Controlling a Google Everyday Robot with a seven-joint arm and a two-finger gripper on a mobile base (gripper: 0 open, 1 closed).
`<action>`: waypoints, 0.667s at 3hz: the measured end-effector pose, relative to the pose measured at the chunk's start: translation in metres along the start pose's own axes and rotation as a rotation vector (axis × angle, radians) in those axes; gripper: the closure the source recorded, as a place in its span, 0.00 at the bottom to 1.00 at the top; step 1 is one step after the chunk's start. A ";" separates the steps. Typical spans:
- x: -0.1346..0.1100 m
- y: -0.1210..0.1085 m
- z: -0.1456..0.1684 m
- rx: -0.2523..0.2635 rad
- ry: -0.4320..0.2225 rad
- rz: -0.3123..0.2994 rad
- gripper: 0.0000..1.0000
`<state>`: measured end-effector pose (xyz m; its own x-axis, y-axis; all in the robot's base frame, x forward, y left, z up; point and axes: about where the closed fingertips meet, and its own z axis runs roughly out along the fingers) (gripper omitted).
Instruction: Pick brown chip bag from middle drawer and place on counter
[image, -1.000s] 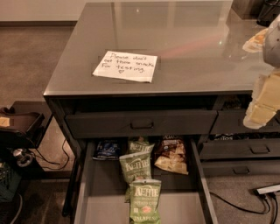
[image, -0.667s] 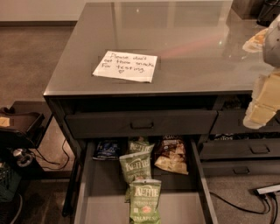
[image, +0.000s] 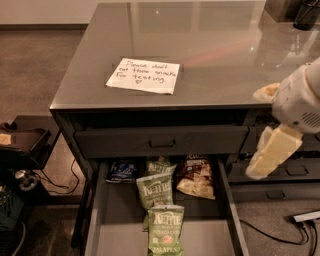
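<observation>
**crumbs_ok:** so where's the brown chip bag (image: 196, 176) sitting? looks like the back right corner of the middle drawer (image: 119, 236); it's lying flat, its top end right up under the closed drawer front (image: 161, 141) above, and its left edge is just beside a green Kettle bag (image: 155, 192)

**servo_dave:** yep; and the gripper (image: 257, 131) is nowhere near it yet; it hangs off to the right of the cabinet, about level with that closed front, above and well apart from the bag; its two pale fingers (image: 272, 152) are spread wide with nothing between them

**crumbs_ok:** how do you reckon the bag handles?

**servo_dave:** my guess is very light, puffy and crinkly; mostly air, so it'll squash instead of pushing back; the film is glossy, so probably slippery; the chips inside will crack if it gets clamped hard

**crumbs_ok:** so where would you grab it?

**servo_dave:** I'd go for the near bottom end, the part with the chips pictured; that end is out in the open; the top seam is tucked under the overhang and awkward to reach from above; pinch across the width, keeping the right side clear of the drawer wall

**crumbs_ok:** and the other snacks?

**servo_dave:** a second green bag (image: 165, 230) lies nearer the front and the dark blue bag (image: 122, 170) is back left; both out of the way; after that it goes on the counter (image: 215, 45), which has room right of the handwritten note (image: 143, 76)
</observation>
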<state>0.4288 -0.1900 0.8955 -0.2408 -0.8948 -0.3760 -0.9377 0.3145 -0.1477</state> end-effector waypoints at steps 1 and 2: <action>-0.009 0.022 0.058 -0.045 -0.110 0.024 0.00; -0.019 0.047 0.125 -0.093 -0.232 0.039 0.00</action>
<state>0.4210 -0.1182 0.7815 -0.2232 -0.7828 -0.5809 -0.9505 0.3069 -0.0483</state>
